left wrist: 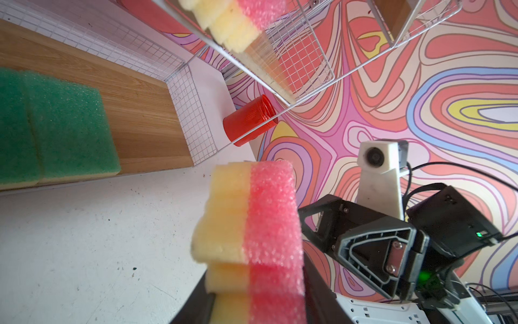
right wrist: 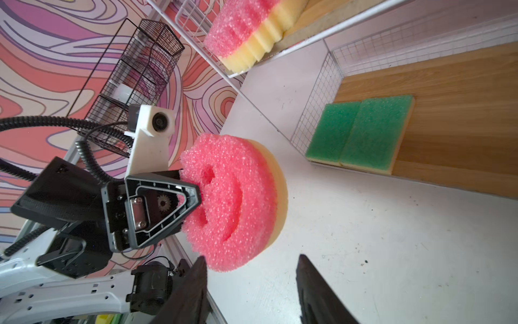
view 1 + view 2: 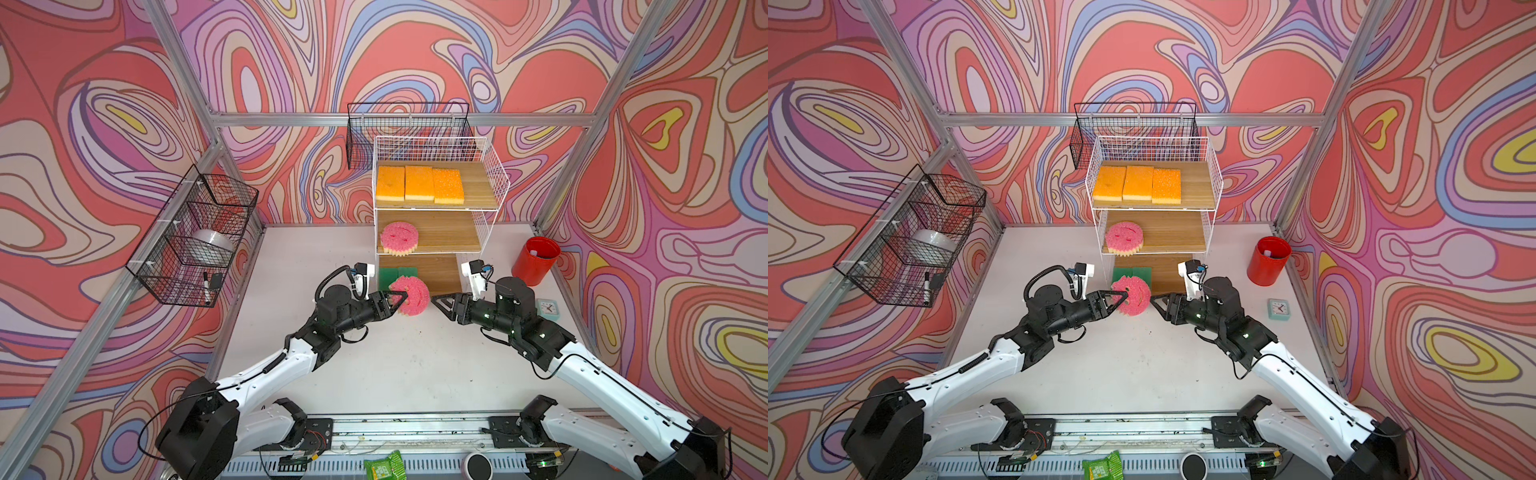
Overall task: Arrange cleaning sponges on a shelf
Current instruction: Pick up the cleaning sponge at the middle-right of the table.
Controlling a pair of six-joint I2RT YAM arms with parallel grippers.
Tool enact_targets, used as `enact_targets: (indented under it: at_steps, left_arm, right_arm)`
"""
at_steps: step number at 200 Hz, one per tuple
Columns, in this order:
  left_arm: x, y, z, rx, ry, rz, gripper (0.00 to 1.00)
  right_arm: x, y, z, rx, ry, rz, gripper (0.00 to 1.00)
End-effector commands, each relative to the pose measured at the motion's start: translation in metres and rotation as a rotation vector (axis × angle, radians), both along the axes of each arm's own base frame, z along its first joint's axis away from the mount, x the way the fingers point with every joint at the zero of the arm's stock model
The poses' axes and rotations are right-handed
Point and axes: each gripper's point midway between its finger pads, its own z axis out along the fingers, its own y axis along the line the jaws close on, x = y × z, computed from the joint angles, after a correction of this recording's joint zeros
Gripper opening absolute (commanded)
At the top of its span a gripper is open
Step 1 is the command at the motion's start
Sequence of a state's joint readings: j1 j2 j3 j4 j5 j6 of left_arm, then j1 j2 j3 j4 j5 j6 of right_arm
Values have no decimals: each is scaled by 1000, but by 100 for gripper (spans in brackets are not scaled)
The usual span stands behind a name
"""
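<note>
Left gripper (image 3: 402,297) pinches the round pink sponge (image 3: 415,296) by its left rim, held on edge just at the near side of the shelf (image 3: 494,174); right gripper (image 3: 437,301) stands open and empty beside it. So shallow a bite on soft foam could let it twist free

A white wire-frame shelf with three stepped wooden boards (image 3: 494,174) stands midway along the white table's (image 3: 395,365) rear edge. Three orange-topped rectangular sponges (image 3: 419,183) lie at the top board's left end. A round pink smiley sponge (image 3: 399,237) sits on the middle board's front-left corner, and two green-topped rectangular sponges (image 3: 388,277) lie at the bottom board's left end. Just before them, a second round pink sponge (image 3: 415,299) sits in the left gripper (image 3: 402,298), seemingly clear of the table. A red cylindrical cup (image 3: 536,259) stands near the rear-right corner, with a mint-green square clock (image 3: 548,308) before it.
</note>
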State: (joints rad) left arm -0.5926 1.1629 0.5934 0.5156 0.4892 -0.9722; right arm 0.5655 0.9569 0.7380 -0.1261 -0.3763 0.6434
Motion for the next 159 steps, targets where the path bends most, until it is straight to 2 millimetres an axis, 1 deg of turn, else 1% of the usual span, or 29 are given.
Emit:
enact_targets:
  at_steps: [1, 21, 53, 85, 117, 142, 159]
  left_arm:
    - [-3, -2, 22, -52, -19, -47, 42]
    - [-4, -2, 30, -104, -18, -74, 43]
    - [-6, -4, 42, -178, -17, -117, 43]
    - [-9, -4, 58, -250, -32, -159, 43]
    - [-10, -1, 65, -256, -42, -166, 43]
    - [-12, 2, 70, -252, -55, -170, 43]
    - [-13, 3, 70, -244, -59, -171, 43]
  right_arm:
    - [-6, 11, 28, 114, -80, 63, 56]
    - [-9, 14, 36, 150, -104, 89, 61]
    - [-12, 17, 47, 190, -139, 114, 62]
    - [-11, 20, 52, 214, -147, 137, 62]
    - [-8, 18, 53, 205, -146, 131, 64]
    - [-3, 14, 48, 188, -131, 104, 69]
    - [-1, 15, 46, 196, -123, 109, 70]
